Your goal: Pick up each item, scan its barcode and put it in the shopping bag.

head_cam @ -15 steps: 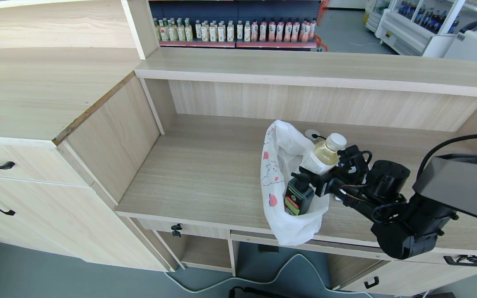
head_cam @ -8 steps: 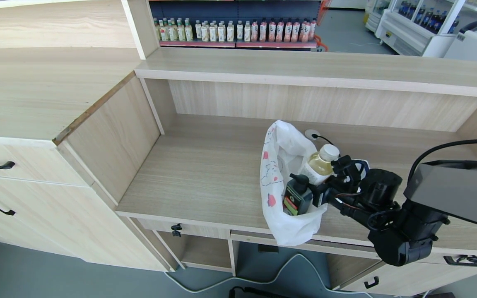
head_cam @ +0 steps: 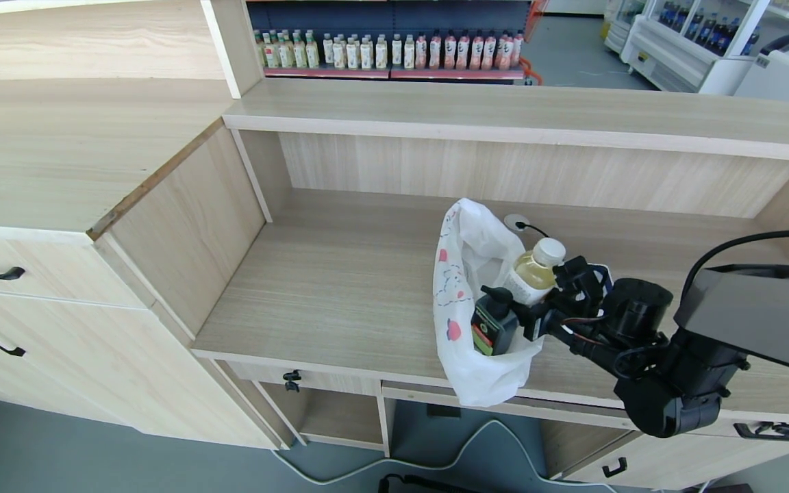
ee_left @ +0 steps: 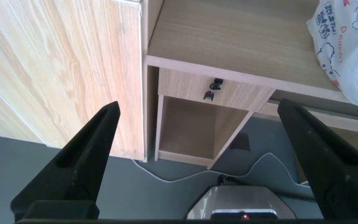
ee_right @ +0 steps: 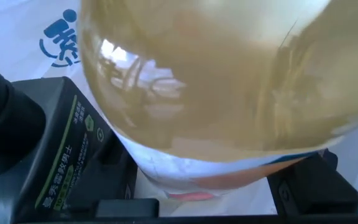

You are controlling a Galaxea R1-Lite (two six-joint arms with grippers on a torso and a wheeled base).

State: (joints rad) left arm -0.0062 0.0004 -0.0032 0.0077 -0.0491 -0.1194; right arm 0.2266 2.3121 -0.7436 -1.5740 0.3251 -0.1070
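Lowered since a second ago: tea bottle [head_cam: 533, 272], white cap up and tilted, now sunk partly into the mouth of the shopping bag [head_cam: 461, 274]; since half a second ago it has shifted only slightly.

- Tea bottle: pale amber liquid, label round the lower body; close up in the right wrist view [ee_right: 216, 81]. Position: inside the open top of the bag, just beside a dark green pump bottle [head_cam: 492, 327].
- Right gripper [head_cam: 545, 296]: fingers clamped on the tea bottle's lower body, reaching into the bag opening from the robot's right.
- Dark green pump bottle: black pump head, upright in the bag, touching or nearly touching the tea bottle [ee_right: 55, 162].
- Shopping bag: white plastic with red and blue print, standing open at the front edge of the wooden desk [head_cam: 340, 287], bottom sagging over the edge; also seen at [ee_left: 353, 50] and [ee_right: 17, 25].
- Left gripper [ee_left: 199, 106]: fingers spread wide, holding nothing, low before the desk front, well apart from the bag.
- Desk underside: small key lock [ee_left: 213, 88] above an open compartment [ee_left: 191, 134].
- Desk rear: round cable grommet [head_cam: 516, 221] behind the bag.
- Background: row of drink bottles [head_cam: 394, 51] on a shop shelf.
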